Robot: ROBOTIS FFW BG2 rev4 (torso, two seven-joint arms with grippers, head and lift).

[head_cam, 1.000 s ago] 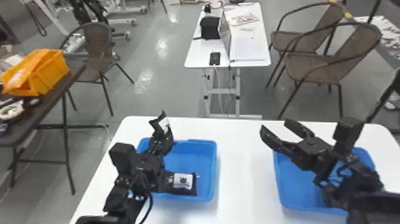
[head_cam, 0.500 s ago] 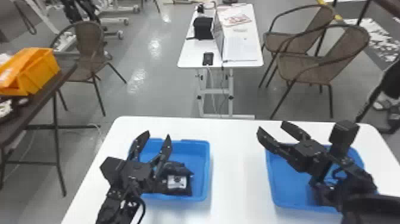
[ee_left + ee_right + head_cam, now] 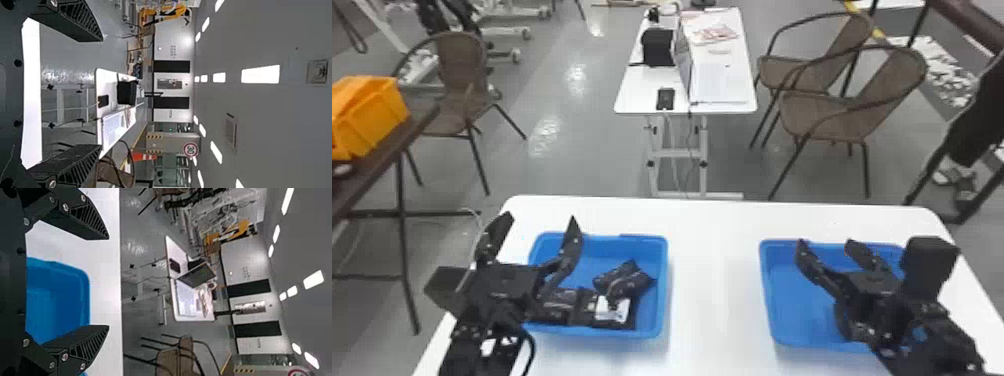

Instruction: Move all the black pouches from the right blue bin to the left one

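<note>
Tabletop (image 3: 714,280) gap between 2 blue bins (image 3: 766,295), pouches (image 3: 612,280) inside left one's rim (image 3: 664,280).

Perhaps a lab or workshop: safety cone (image 3: 144,156), worktable (image 3: 712,215), ceiling lights (image 3: 260,74).

The white worktop (image 3: 714,300) carries a left bin (image 3: 662,285) partly below the left gripper (image 3: 540,217); a right bin (image 3: 792,310) below the right gripper (image 3: 826,243).
</note>
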